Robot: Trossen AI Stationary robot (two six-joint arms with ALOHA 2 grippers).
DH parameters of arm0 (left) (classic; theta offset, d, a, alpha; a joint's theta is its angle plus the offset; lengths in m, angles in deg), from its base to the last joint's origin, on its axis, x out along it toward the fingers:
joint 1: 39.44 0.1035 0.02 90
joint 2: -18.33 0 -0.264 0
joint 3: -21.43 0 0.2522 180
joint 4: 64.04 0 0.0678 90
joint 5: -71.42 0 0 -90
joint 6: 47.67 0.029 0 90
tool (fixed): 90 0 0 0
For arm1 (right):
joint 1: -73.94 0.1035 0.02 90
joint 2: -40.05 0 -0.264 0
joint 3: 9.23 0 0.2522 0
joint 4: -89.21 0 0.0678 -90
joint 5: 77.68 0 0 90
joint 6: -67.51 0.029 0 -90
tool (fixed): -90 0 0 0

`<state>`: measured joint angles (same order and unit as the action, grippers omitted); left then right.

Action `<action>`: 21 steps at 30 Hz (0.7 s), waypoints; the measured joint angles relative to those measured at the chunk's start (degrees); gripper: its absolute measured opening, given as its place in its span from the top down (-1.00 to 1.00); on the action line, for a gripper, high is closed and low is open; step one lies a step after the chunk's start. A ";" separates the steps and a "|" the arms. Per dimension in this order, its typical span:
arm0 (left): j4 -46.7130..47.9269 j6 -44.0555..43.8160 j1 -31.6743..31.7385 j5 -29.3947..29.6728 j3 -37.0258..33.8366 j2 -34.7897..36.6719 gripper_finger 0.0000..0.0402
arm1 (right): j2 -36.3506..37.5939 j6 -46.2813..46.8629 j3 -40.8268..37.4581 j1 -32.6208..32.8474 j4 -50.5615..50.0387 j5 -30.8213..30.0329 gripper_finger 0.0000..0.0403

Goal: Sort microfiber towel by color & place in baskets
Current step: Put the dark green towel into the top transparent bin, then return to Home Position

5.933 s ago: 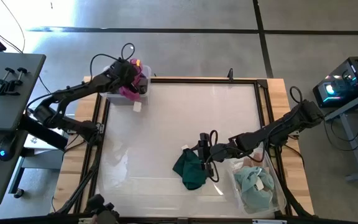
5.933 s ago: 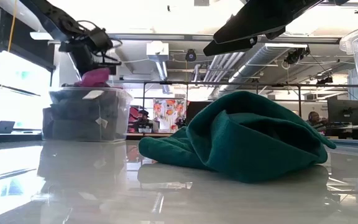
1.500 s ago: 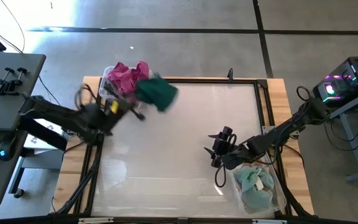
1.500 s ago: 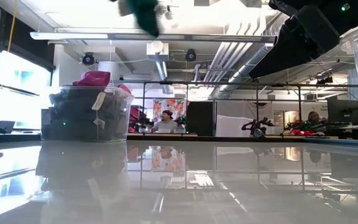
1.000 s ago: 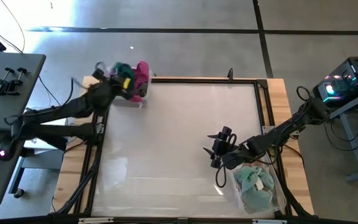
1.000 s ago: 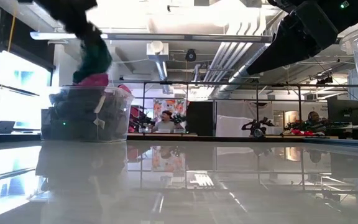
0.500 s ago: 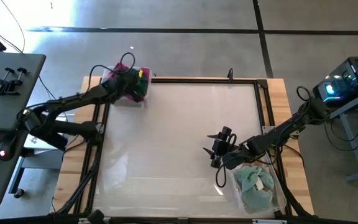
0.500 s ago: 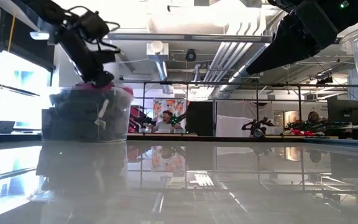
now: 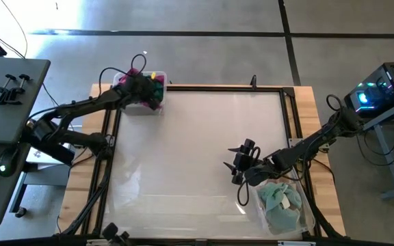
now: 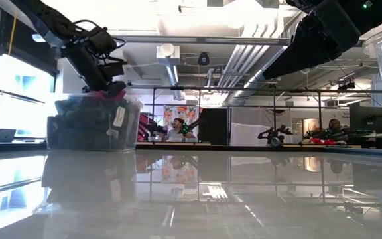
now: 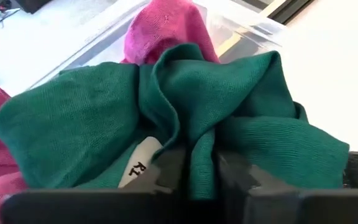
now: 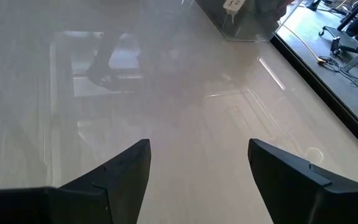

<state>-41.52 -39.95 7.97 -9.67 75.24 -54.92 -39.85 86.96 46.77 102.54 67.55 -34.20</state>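
Bench [image 9: 197, 150] bare across its middle, pale and glossy. 2 clear baskets at opposite corners: larger basket [image 9: 308, 217] at the near right, holding pale mint towels [image 9: 280, 205]; small basket [image 9: 157, 108] at the far left, packed with dark and magenta cloth. Left pincer [image 9: 149, 92] was over the small basket, clamped on a fold of the green towel [image 11: 185, 124], cloth pinched between both fingers in the left wrist view. The towel sat bunched on top of the magenta towel [image 11: 166, 31], in or just above the basket. Green towel looked deep teal, fine knit, a white label showing. Judged light, limp, non-slip; it should drape and snag on a rim, so grip a gathered fold near the middle. Right pincer [image 9: 237, 167] waited over the bench beside the larger basket, fingers spread wide, holding nothing.
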 joint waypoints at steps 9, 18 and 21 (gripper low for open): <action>2.09 -0.20 -0.08 -0.95 -0.13 6.40 0.29 | 0.00 0.16 0.02 0.00 0.03 0.00 -0.32; 3.90 -3.82 -2.12 -0.97 -0.15 19.54 0.26 | 0.32 -6.08 0.02 1.22 4.73 2.01 -0.32; 4.04 -5.86 -3.93 -1.45 -0.15 23.79 0.28 | 1.75 -10.43 0.02 0.85 7.21 6.70 -0.28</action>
<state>-37.49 -45.81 4.04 -11.12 75.09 -31.12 -38.10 76.53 46.79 103.38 74.76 -27.50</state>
